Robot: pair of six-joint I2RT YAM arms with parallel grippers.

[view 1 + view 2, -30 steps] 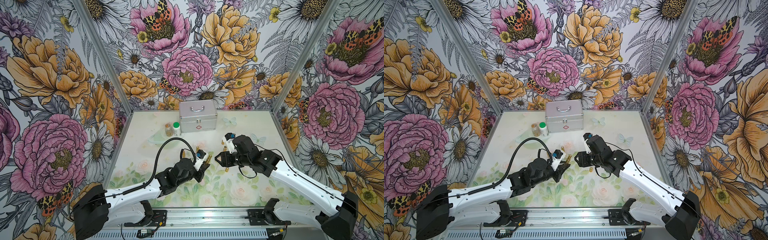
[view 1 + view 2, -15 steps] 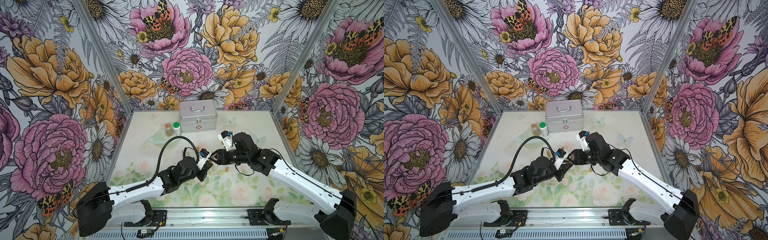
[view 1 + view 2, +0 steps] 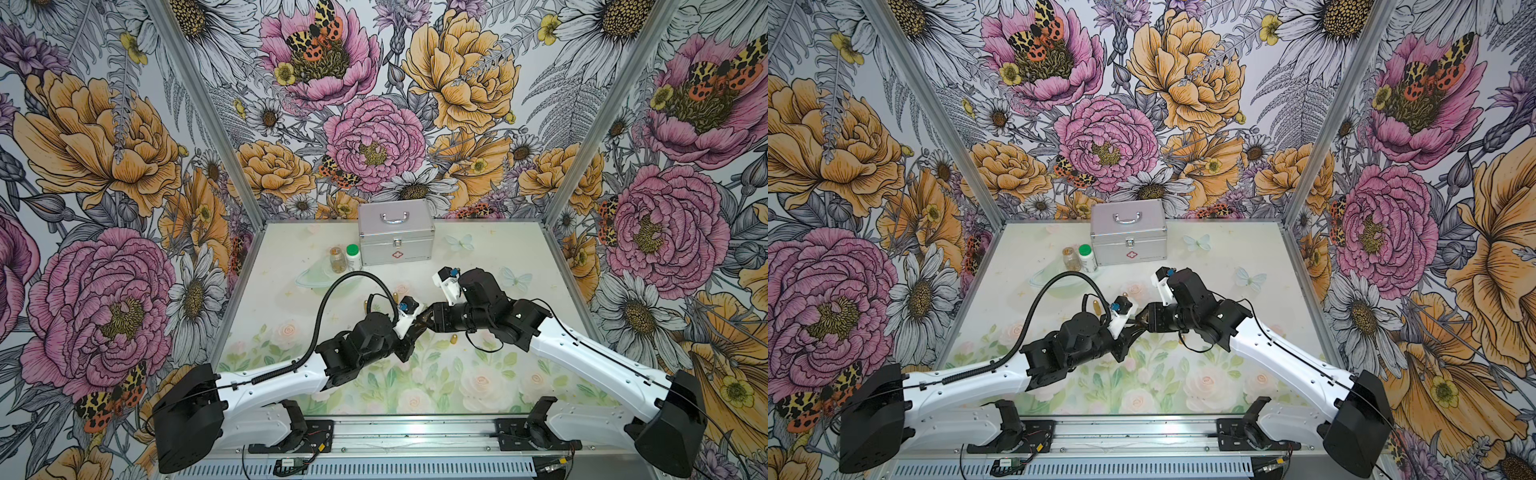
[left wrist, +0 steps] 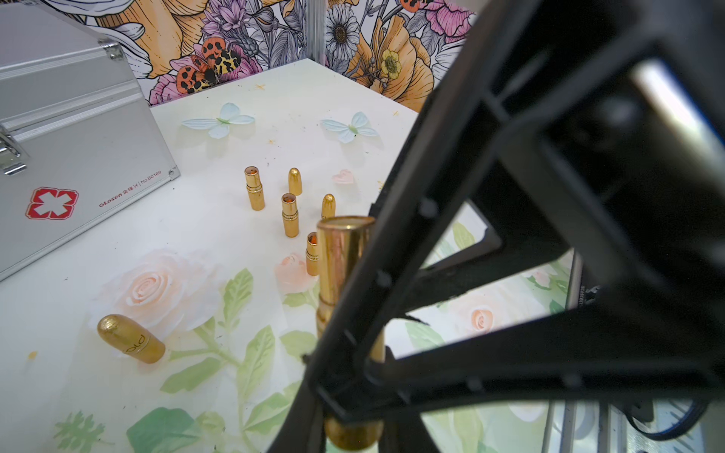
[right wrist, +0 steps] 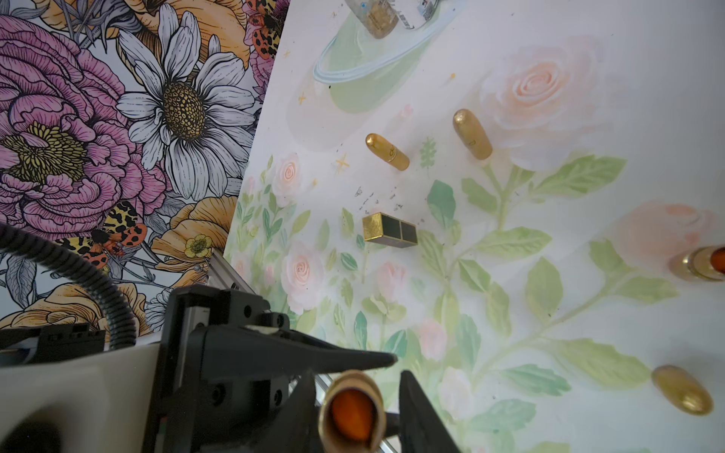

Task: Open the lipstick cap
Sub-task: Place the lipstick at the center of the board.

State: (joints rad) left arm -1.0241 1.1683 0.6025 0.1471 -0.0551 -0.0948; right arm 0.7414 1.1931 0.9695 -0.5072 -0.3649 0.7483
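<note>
Before the silver metal case [image 3: 395,241], the right gripper [image 3: 1141,321] is now arriving and closing around the uncapped gold lipstick tube [image 4: 341,255], which the left gripper [image 5: 392,378] is clamping. I cannot tell if the right has gripped yet; a handover seems likely.

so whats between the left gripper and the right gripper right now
The gold lipstick, held in the left gripper, with the right gripper at its free end. Clearest in the left wrist view; a small gold glint in both top views.

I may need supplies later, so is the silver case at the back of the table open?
No, in a top view the silver case has its lid down, with the handle lying on top.
</note>
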